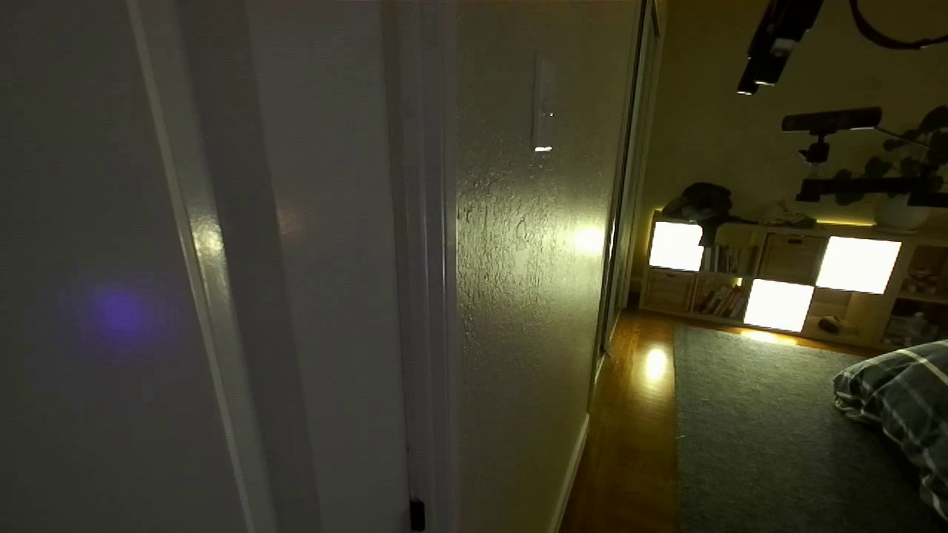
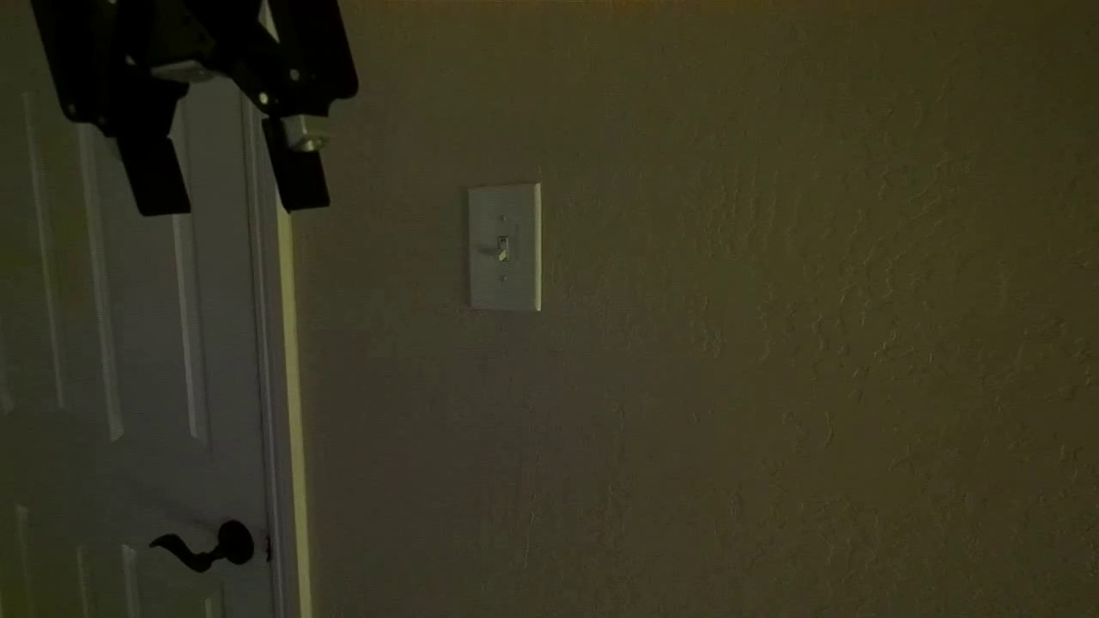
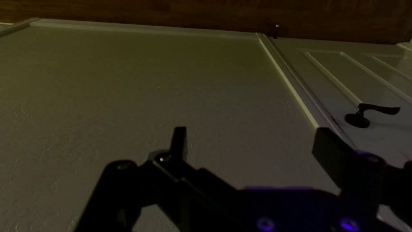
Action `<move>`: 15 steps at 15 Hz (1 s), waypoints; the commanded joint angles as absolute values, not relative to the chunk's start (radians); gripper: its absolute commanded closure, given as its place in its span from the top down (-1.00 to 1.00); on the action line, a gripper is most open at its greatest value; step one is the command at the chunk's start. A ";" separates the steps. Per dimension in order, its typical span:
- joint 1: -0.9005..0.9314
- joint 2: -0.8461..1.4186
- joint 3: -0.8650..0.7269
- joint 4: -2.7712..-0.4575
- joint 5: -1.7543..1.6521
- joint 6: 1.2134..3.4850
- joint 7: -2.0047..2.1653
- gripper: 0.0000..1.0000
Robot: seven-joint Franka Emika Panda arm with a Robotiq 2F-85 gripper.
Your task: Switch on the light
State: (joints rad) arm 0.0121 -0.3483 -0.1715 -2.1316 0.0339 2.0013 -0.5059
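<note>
Jaws hang wide, well apart from the white light switch plate point(image 2: 519, 249).
In an exterior view the dark jaws hang in the upper left of the frame, fingers point(image 2: 157, 176) spread; beyond them the plate is upright on the textured wall point(image 2: 773, 369), just left of and above the centre, and a pale door point(image 2: 146, 343) with a dark lever handle point(image 2: 233, 542) stands at the left edge. In an exterior view a grey rug point(image 1: 755, 429) and plaid bedding point(image 1: 900, 414) lie lower right, a shelf unit point(image 1: 789, 231) with bright cubbies point(image 1: 859, 264) behind.

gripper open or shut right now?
Open: the gripper has its fingers spread apart in the wrist view, wall showing between them.
</note>
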 commanded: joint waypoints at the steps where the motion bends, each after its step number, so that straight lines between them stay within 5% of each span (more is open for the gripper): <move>1: 0.012 -0.306 -0.166 -2.138 0.065 2.086 -0.492 1.00; 9: 0.013 -0.162 -0.142 -2.109 0.154 2.333 -0.498 1.00; 11: 0.011 -0.126 -0.132 -2.086 0.162 2.383 -0.500 0.47; 15: 0.006 -0.058 -0.117 -2.025 0.188 2.447 -0.516 -0.07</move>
State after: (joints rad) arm 0.0127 -0.1077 -0.1282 -2.0773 0.1508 2.4046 -0.5013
